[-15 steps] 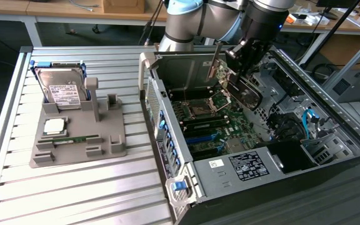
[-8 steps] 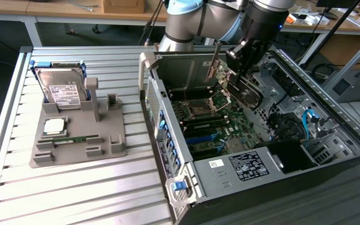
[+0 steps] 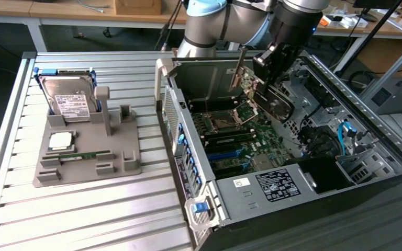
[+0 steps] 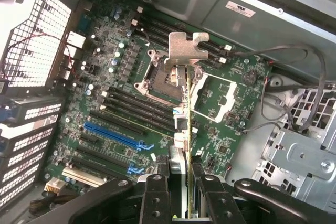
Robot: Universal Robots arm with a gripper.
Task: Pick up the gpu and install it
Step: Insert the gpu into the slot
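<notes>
Your tool [image 4: 182, 182] is clamped on the gpu [image 4: 184, 124], which hangs edge-on over the motherboard [image 4: 113, 98] inside the open computer case [image 3: 278, 185], silver bracket [image 4: 186, 48] farthest from the fingers.

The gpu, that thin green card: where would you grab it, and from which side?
By its top edge, from above, pinching the two flat faces, as the gripper holds the gpu now. It is thin and hangs edge-on, so this leaves its metal bracket free.
</notes>
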